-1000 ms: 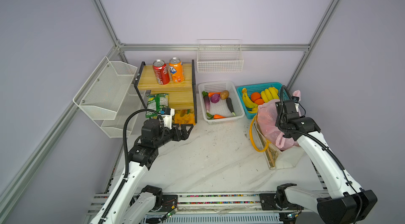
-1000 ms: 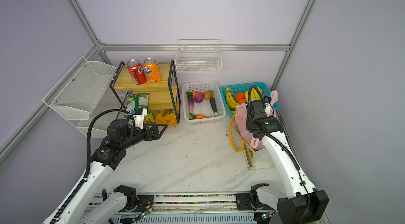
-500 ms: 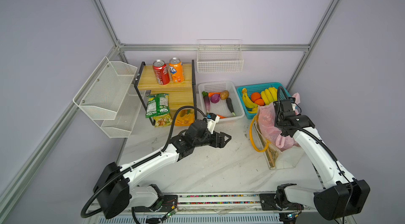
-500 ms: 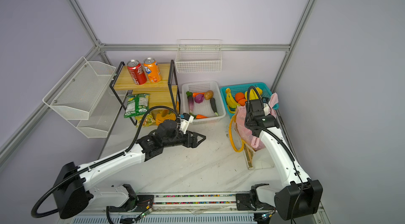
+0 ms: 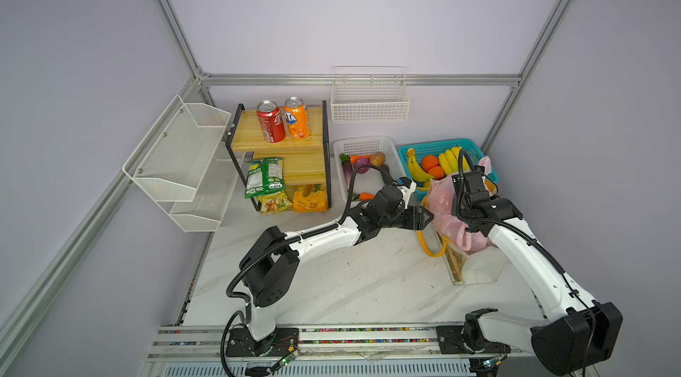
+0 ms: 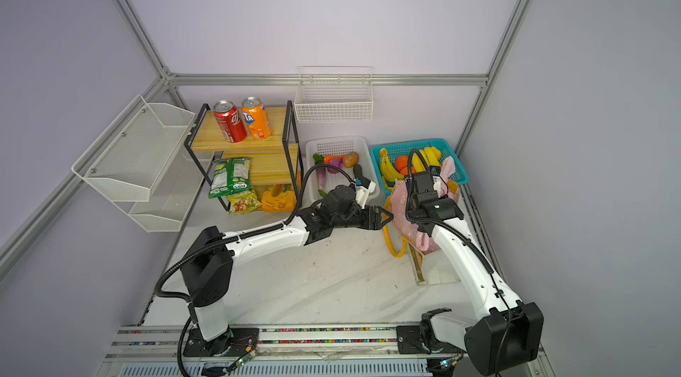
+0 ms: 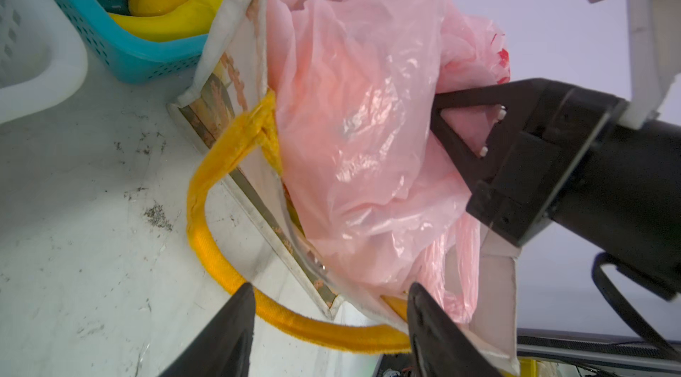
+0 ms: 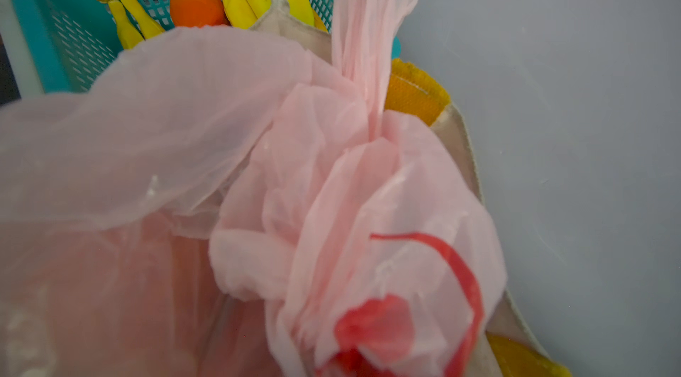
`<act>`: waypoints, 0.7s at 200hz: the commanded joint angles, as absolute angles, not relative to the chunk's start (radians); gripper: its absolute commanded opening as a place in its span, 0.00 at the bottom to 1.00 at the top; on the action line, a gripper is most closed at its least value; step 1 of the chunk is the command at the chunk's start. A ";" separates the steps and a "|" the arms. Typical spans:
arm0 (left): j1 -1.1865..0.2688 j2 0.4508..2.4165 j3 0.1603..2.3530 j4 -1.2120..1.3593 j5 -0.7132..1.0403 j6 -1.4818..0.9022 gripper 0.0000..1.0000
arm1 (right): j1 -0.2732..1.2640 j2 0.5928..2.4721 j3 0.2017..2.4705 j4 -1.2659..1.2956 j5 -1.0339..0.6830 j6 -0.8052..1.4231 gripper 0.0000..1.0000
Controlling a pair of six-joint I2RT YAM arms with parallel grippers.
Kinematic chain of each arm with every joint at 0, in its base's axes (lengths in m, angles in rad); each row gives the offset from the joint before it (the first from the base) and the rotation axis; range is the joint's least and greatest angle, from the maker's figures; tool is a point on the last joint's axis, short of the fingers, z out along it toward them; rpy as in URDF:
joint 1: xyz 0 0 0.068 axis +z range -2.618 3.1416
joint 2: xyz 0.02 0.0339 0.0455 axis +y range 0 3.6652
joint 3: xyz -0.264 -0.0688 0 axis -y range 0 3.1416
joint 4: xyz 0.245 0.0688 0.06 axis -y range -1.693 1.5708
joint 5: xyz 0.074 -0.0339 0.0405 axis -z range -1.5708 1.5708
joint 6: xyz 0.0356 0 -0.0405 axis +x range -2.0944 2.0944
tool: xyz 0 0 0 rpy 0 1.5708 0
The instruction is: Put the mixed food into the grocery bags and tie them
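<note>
Right gripper (image 7: 436,100), pressed shut, pinches the pink bag (image 7: 350,117) upright, seemingly so the spread left gripper (image 7: 328,294) can grab it.

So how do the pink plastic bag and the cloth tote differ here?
The pink plastic bag is thin and translucent; the cloth tote is opaque cream. The bag sits inside the tote. The right end effector is shut on the bag; the open left end effector straddles the tote's yellow handle. Both have loop handles.
</note>
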State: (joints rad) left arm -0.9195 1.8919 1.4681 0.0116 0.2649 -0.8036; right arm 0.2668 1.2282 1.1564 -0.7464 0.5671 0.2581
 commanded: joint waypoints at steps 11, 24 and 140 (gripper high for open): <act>-0.922 1.929 1.591 0.016 0.283 -0.828 0.50 | 0.275 1.219 1.142 -0.719 0.561 0.265 0.00; -0.922 1.946 1.606 0.008 0.294 -0.828 0.44 | 0.275 1.219 1.141 -0.720 0.561 0.264 0.00; -0.927 1.763 1.434 0.106 0.303 -0.882 0.00 | 0.279 1.151 1.165 -0.760 0.482 0.269 0.00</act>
